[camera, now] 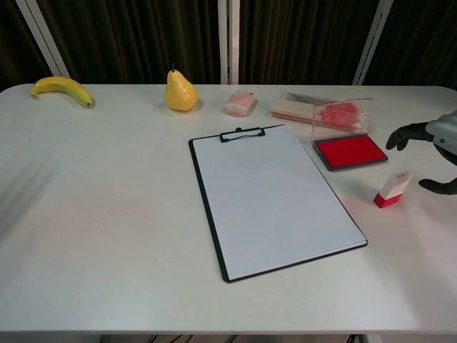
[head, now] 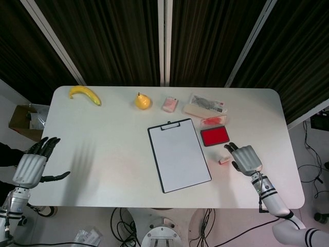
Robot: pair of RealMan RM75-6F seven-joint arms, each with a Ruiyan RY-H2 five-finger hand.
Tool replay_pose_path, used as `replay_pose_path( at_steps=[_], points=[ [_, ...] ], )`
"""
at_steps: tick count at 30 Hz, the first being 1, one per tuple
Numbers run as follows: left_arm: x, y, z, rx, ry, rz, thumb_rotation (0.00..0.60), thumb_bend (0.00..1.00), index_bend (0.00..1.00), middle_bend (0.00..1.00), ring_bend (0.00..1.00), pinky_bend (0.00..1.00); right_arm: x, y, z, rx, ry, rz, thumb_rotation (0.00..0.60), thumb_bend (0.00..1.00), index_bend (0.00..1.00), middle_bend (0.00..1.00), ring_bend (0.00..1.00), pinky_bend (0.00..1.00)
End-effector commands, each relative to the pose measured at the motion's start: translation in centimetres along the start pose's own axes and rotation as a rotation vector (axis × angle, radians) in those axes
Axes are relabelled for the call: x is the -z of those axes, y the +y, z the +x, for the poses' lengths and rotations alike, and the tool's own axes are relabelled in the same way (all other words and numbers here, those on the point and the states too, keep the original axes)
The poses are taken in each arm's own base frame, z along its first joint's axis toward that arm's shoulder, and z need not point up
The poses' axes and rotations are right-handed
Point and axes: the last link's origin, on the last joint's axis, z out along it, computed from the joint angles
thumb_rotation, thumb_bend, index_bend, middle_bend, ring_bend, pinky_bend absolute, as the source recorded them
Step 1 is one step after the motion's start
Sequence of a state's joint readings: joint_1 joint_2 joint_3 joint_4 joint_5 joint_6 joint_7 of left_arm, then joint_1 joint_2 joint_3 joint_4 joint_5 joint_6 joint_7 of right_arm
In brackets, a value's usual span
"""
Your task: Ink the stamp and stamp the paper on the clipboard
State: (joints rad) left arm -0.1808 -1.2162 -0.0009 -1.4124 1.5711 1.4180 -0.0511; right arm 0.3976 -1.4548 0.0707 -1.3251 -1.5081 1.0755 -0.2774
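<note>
Fingers spread and empty on both my right hand (head: pixel 245 157) and left hand (head: pixel 31 165); stamp (camera: pixel 393 190) beside ink pad (camera: pixel 350 151), banana (head: pixel 85 94) far off.

Red ink pad (camera: pixel 350 151), red-and-white stamp (camera: pixel 392 190), white paper (camera: pixel 275 199) on a black clipboard (camera: pixel 208 207) (yellow pear (camera: pixel 181 91) and banana (camera: pixel 62 88) behind).

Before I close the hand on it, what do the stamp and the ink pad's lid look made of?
The stamp looks like hard plastic: a matte white body with a red base, crisp edges. The ink pad's lid seems to be clear rigid plastic: it stands open, red smears show through it. The pad surface looks like inked felt or foam, but I cannot tell.
</note>
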Motion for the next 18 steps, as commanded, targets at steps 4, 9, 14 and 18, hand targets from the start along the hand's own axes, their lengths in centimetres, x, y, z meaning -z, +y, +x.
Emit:
replay_pose_path(
  at_steps=[4, 9, 14, 18],
  points=[
    [-0.2, 0.1, 0.0, 0.005, 0.007, -0.007, 0.209, 0.04, 0.08, 0.10, 0.08, 0.18, -0.8, -1.0, -1.0, -0.034, 0.013, 0.029, 0.600, 0.27, 0.32, 0.34, 0.75, 0.97],
    [-0.1, 0.0, 0.1, 0.007, 0.012, -0.007, 0.208, 0.04, 0.08, 0.10, 0.08, 0.18, -1.2, -1.4, -1.4, -0.045, 0.009, 0.041, 0.600, 0.27, 0.35, 0.36, 0.75, 0.97],
    [0.0, -0.1, -0.1, 0.011, 0.003, 0.000, 0.209, 0.04, 0.08, 0.10, 0.08, 0.18, -1.2, -1.6, -1.7, -0.048, 0.013, 0.044, 0.600, 0.27, 0.39, 0.39, 0.75, 0.97],
    [0.0, -0.1, -0.2, 0.015, 0.002, 0.001, 0.207, 0.04, 0.08, 0.10, 0.08, 0.18, -1.2, -1.6, -2.0, -0.048, 0.010, 0.039, 0.600, 0.27, 0.40, 0.39, 0.75, 0.97]
  ],
)
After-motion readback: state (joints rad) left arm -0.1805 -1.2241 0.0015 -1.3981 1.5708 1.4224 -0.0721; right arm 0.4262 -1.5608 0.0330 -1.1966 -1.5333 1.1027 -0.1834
